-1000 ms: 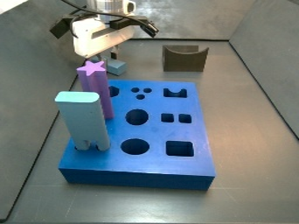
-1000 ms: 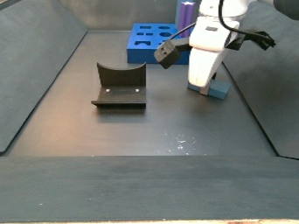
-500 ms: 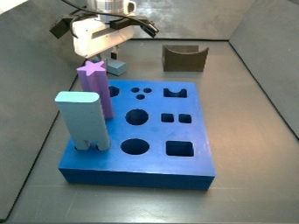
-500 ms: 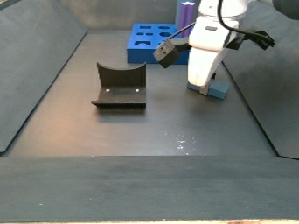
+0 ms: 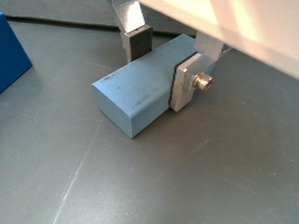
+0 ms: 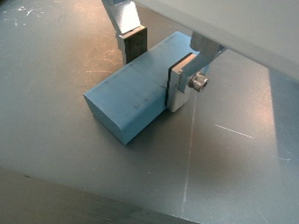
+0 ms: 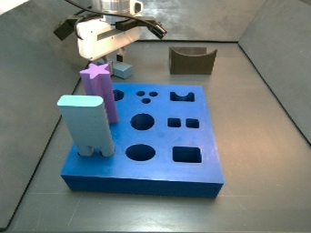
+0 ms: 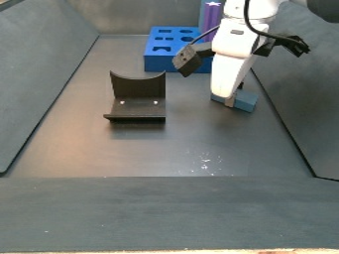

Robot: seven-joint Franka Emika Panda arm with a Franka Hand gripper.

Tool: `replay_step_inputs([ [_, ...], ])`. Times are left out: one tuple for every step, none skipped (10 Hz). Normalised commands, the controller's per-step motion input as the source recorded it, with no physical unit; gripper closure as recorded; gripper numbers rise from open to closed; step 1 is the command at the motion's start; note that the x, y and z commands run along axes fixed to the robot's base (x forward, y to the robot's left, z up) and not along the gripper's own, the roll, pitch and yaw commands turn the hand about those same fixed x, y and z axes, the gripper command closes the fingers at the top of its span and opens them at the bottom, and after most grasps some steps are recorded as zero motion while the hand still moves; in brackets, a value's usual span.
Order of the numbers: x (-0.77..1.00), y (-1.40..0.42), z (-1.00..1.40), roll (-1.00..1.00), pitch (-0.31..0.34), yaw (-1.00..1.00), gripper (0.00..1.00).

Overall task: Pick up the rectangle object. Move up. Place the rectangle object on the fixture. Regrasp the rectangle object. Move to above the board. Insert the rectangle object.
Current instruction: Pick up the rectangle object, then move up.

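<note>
Change: almost nothing has moved since a second ago; the gripper sits low over the bar at the same spot, perhaps a touch higher in the side views.

Wrist views: the gripper (image 5: 163,59) straddles the bar (image 5: 140,92), which lies flat on the dark floor. One silver finger (image 5: 187,77) presses on the bar's long side; the other finger (image 5: 135,39) stands at the far side, its dark pad against the bar. The fingers are clamped on the bar across its width, seen again in a wrist view at the gripper (image 6: 162,59) and bar (image 6: 135,98). A blue corner of the board (image 5: 12,54) shows at the picture's edge.

Side views: the gripper (image 7: 107,64) hangs down to the floor behind the board (image 7: 158,136), near the wall; the bar shows just right of the purple post (image 7: 101,89), and the pale block (image 7: 86,126) stands in the board just beside that post. The fixture (image 7: 191,60) sits well apart, toward the back. In a side view the gripper (image 8: 232,97) reaches down to the bar (image 8: 247,101), whose end peeks out beside it on the floor; the fixture (image 8: 135,97) stands apart from it, and the board (image 8: 175,48) lies behind.
</note>
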Motion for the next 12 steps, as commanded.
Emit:
replay_step_inputs([
  [0.0,-0.31,0.0,0.05,0.0,0.02,1.0],
  [0.0,0.0,0.0,0.0,0.0,0.0,1.0],
  [0.0,0.0,0.0,0.0,0.0,0.0,1.0],
  [0.0,0.0,0.0,0.0,0.0,0.0,1.0],
  [0.0,0.0,0.0,0.0,0.0,0.0,1.0],
  [0.0,0.0,0.0,0.0,0.0,0.0,1.0],
  [0.0,0.0,0.0,0.0,0.0,0.0,1.0],
  [0.0,0.0,0.0,0.0,0.0,0.0,1.0],
  [0.0,0.0,0.0,0.0,0.0,0.0,1.0],
  [0.0,0.0,0.0,0.0,0.0,0.0,1.0],
  [0.0,0.0,0.0,0.0,0.0,0.0,1.0],
  [0.0,0.0,0.53,0.0,0.0,0.0,1.0],
])
